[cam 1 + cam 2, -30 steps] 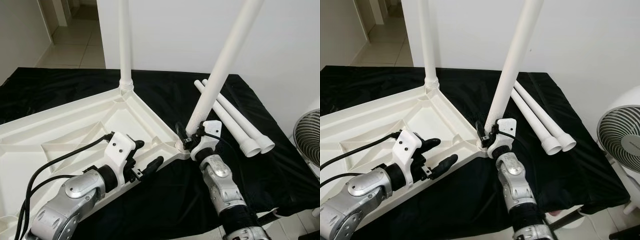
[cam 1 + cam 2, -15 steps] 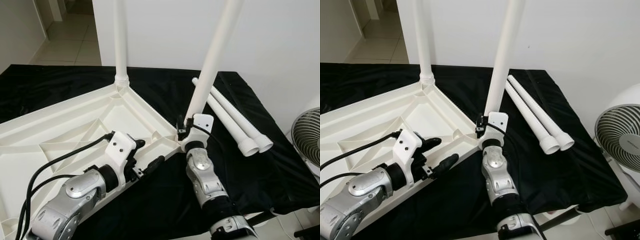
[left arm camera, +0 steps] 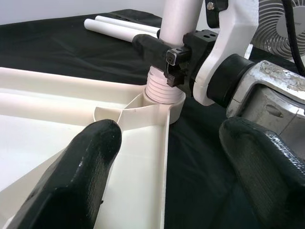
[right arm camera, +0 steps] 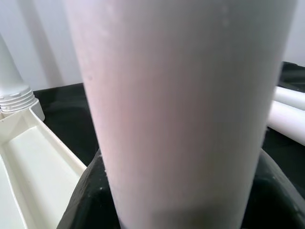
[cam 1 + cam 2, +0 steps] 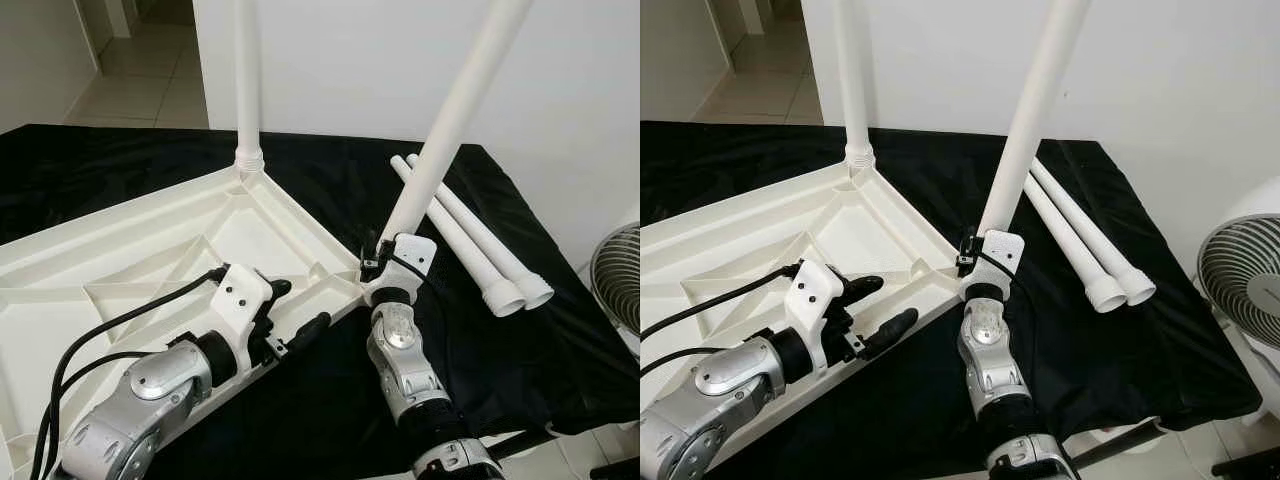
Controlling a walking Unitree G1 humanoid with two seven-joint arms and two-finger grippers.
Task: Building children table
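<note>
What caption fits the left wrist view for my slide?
Left pincer open over the tabletop edge; right pincer grips a leg at the corner socket.

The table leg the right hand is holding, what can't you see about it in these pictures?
- Leg: its top is cut off by the upper edge of both eye views.
- Its threaded end at the tabletop corner socket: hidden by the right hand in the eye views.
- Right wrist view: the leg is too close, blurred and featureless.

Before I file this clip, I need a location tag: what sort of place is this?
Probably a room in a home: tiled floor through a doorway, a fan, and a black-covered table used for assembly.
</note>
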